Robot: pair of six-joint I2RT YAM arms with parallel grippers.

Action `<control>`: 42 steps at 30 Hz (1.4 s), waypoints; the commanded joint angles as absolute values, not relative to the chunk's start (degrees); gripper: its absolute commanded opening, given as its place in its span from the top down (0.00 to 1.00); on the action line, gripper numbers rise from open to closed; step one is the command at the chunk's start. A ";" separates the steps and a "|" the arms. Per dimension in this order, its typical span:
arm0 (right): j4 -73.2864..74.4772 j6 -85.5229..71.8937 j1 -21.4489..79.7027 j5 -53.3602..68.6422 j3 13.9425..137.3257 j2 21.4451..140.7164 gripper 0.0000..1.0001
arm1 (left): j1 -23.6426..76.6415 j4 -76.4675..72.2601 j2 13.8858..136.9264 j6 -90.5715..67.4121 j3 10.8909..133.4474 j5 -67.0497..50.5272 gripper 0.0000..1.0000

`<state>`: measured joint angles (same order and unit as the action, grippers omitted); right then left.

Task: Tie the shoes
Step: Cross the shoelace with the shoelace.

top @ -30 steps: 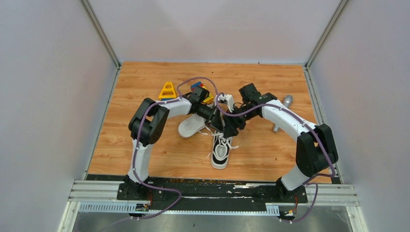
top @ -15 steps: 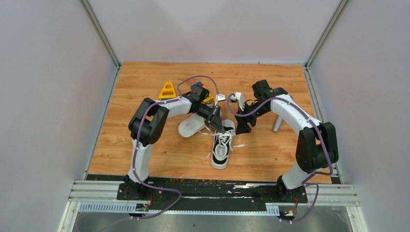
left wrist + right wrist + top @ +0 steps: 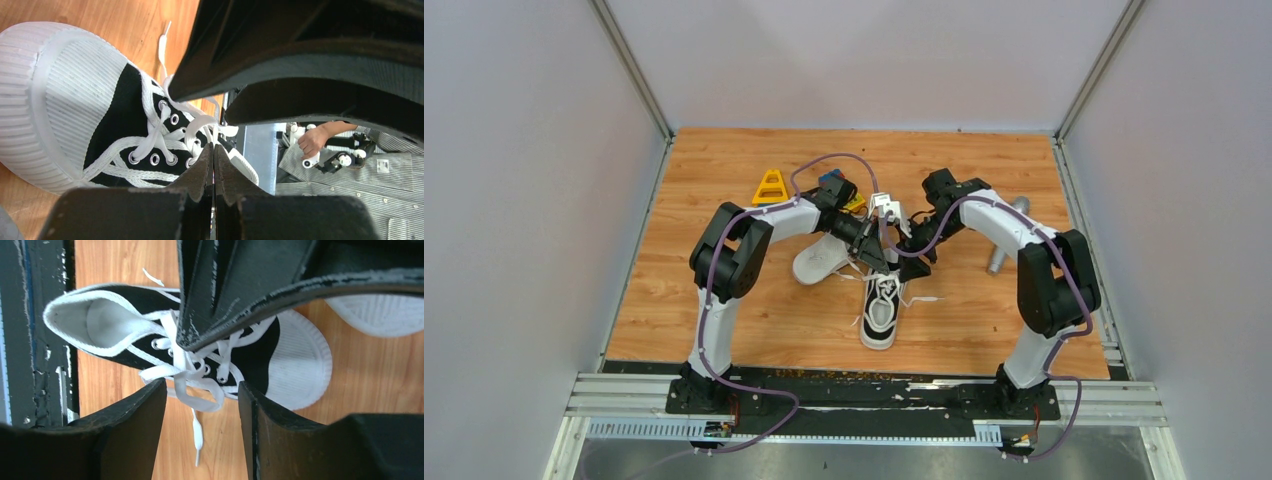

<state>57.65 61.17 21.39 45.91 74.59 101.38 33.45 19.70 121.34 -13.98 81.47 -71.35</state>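
One black shoe (image 3: 880, 318) with a white toe cap stands upright at the table's middle, its white laces loose. It shows in the left wrist view (image 3: 75, 100) and the right wrist view (image 3: 295, 357). The other shoe (image 3: 817, 262) lies overturned to its left, white sole up. My left gripper (image 3: 882, 262) is over the upright shoe's lace area; its jaws (image 3: 214, 147) are shut, pinching a white lace that runs up from the tips. My right gripper (image 3: 912, 255) is right beside it, open (image 3: 202, 390), with a lace loop (image 3: 162, 371) and a loose lace end (image 3: 198, 430) between its fingers.
Colourful toy blocks lie behind the shoes: a yellow triangle (image 3: 770, 188) and blue and red ones (image 3: 834, 182). A grey metal cylinder (image 3: 998, 262) lies to the right, partly behind the right arm. Grey walls close in three sides; a metal rail (image 3: 864, 395) runs along the near edge.
My right gripper swung out to the right, away from the shoe, then came back in close beside my left gripper. My left gripper has stayed over the upright shoe.
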 commanded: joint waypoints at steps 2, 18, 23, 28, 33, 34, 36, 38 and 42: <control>57.95 60.97 21.71 53.29 74.28 102.31 0.47 | 32.99 18.37 119.81 -13.29 81.11 -73.65 0.98; 52.44 51.84 22.43 57.51 72.47 103.68 0.50 | 32.61 15.98 119.49 -14.63 80.52 -76.14 0.97; 52.28 50.62 22.57 58.31 72.59 104.38 0.55 | 32.61 15.65 119.45 -14.55 80.46 -76.45 0.97; 51.76 48.72 22.74 59.16 72.61 105.05 0.63 | 32.61 15.60 119.37 -14.49 80.26 -76.68 0.97; 50.07 45.54 22.94 59.00 72.02 105.34 0.76 | 32.60 15.64 119.33 -14.58 80.20 -76.77 0.96; 49.64 44.88 22.94 58.60 71.79 105.23 0.79 | 32.51 15.60 119.33 -14.63 80.22 -76.61 0.96; 48.75 43.83 22.99 57.60 71.32 104.76 0.84 | 32.52 15.52 119.09 -14.99 80.12 -76.49 0.93; 47.16 42.39 23.03 55.66 70.62 103.88 0.89 | 32.33 15.31 118.85 -15.41 79.89 -76.25 0.88; 43.57 41.47 23.23 51.23 68.83 100.88 0.98 | 31.81 14.20 118.13 -16.29 78.99 -75.12 0.79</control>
